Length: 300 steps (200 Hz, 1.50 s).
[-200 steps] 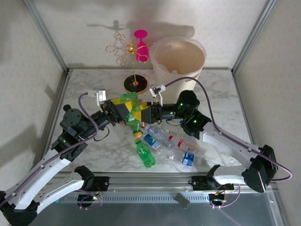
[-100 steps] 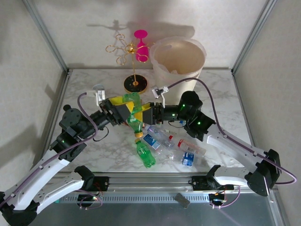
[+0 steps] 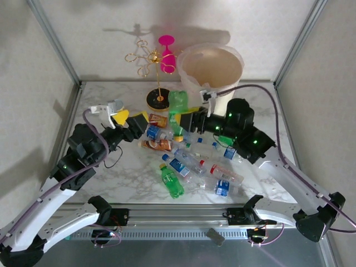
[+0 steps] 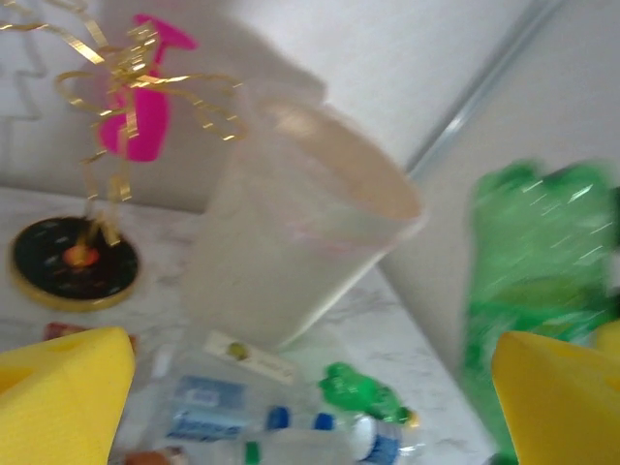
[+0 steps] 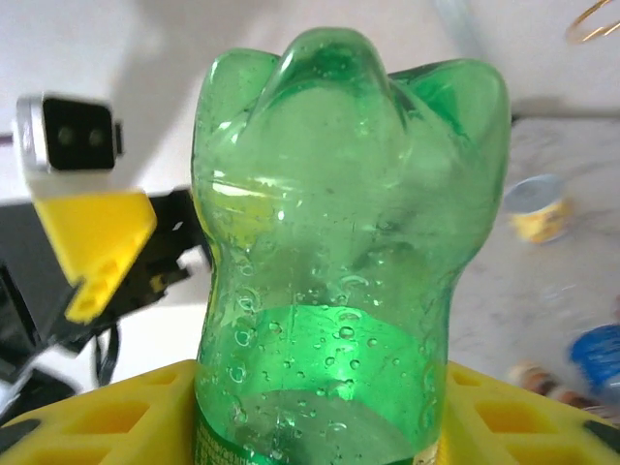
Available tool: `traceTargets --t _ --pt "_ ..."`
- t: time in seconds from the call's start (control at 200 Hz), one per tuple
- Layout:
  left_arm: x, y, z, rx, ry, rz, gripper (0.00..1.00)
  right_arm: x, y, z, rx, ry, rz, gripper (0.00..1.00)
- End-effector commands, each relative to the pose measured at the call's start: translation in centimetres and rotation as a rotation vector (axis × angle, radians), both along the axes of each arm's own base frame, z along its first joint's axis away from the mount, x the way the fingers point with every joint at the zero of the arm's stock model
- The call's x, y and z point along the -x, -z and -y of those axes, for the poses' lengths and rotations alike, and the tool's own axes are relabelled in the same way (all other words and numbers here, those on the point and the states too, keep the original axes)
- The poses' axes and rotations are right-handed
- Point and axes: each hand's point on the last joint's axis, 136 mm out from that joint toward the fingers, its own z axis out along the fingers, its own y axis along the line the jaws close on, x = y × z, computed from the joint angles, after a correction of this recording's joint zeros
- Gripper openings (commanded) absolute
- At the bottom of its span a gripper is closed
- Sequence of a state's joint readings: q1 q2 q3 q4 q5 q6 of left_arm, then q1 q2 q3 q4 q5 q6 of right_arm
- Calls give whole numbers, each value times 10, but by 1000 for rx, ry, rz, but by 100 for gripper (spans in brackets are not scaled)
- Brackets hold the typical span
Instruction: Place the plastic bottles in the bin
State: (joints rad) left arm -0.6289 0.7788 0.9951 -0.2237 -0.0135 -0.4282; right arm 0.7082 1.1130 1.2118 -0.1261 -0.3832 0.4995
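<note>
Arms had parted since a second earlier. The right gripper (image 3: 181,117) held a green bottle (image 3: 177,103) above the scattered bottles (image 3: 192,164), short of the bin (image 3: 232,83), and a low swing could have clipped its rim. From the left wrist, the left gripper (image 4: 310,387) was spread wide and empty. From the right wrist, yellow fingers (image 5: 87,426) pinched the bottle's lower body, a hold that might have slipped.

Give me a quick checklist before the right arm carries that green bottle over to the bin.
1. Hold on the green bottle in the right gripper jaws: ok.
2. Bottle above the mouth of the bin: not ok, it is left of the rim.
3. Bottle high enough to clear the rim: cannot tell.
4. Path free of the left gripper: ok, jaws open, far left.
5. Path free of the gold wire stand: ok, it stands on the side away from the bin.
</note>
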Motion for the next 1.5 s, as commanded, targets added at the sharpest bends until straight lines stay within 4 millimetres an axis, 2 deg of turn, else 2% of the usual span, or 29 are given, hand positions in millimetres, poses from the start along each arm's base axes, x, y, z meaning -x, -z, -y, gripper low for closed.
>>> traceTargets --t 0.0,0.21,0.315,0.386,0.551,0.686,0.816,0.971,1.252,1.392,1.497 --pt "-13 36 -12 -158 -100 -106 94 -34 -23 41 81 225 89 54" --pt "-27 86 18 -267 4 -245 93 -103 -48 98 188 522 129 52" --pt "-31 91 18 -273 -9 -245 93 -134 -60 110 207 587 161 52" --pt "-32 90 18 -247 -17 -229 93 -159 -58 116 247 639 170 53" --pt "-32 95 25 -211 1 -211 92 -215 -44 123 306 703 157 52" --pt "-31 97 22 -216 -17 -190 92 -261 -15 119 404 721 118 52" --pt "-28 98 17 -213 -39 -161 91 -292 21 110 499 695 59 52" --pt "-27 106 17 -232 -40 -163 91 -313 65 103 593 659 -17 52" --pt "-27 109 22 -237 -28 -171 91 -326 132 96 695 579 -101 54" --pt "-28 111 22 -247 -35 -173 91 -329 155 95 720 558 -137 57" --pt "-30 112 20 -252 -50 -173 92 -329 159 95 725 552 -144 65"
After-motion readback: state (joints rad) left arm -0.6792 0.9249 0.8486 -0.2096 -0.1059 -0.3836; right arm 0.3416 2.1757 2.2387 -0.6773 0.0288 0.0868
